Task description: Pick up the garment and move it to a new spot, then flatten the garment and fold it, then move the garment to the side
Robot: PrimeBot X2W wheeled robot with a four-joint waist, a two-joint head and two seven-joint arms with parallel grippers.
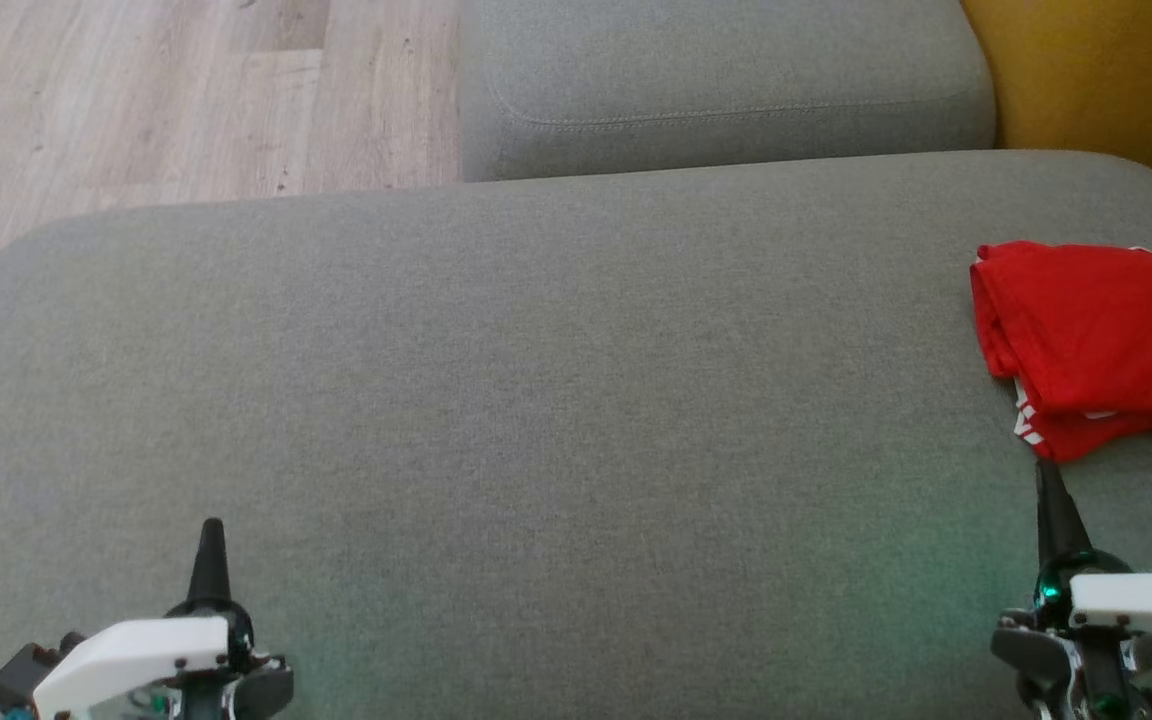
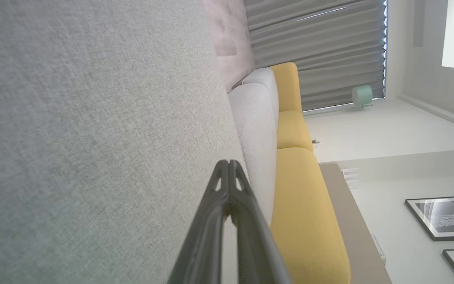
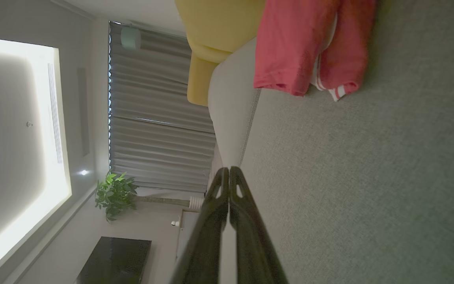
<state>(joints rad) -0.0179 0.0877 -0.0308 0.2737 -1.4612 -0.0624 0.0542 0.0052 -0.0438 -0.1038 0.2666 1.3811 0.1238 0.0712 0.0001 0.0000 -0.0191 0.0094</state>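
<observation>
Near field. The left gripper [image 1: 208, 540] and the right gripper [image 1: 1049, 490] hover low over the near edge of a broad grey woven-fabric seat cushion [image 1: 536, 350]. Both point away across it, and they are well apart from one another. In the left wrist view the left gripper [image 2: 229, 166] has its two dark fingers pressed together at the tips, with nothing between them. In the right wrist view the right gripper [image 3: 227, 172] is closed the same way and also holds nothing.

Middle field. The red folded garment with white stripes at its hem [image 1: 1096, 335] lies on the same cushion. It is just ahead of the right gripper's fingertips and slightly to their right, far off to the right of the left gripper. In the right wrist view the garment [image 3: 294, 47] sits apart from the fingertips, and plain grey fabric lies between them.

Far field. Beyond both grippers a second grey cushion [image 1: 716, 90] butts against the first. Pale wood-plank flooring [image 1: 136, 100] lies ahead and to the left, and mustard-yellow upholstery [image 1: 1096, 70] lies ahead and to the right. Further back are grey pleated curtains [image 2: 317, 47], black-framed pictures [image 2: 443, 217] and a green potted plant [image 3: 112, 193].
</observation>
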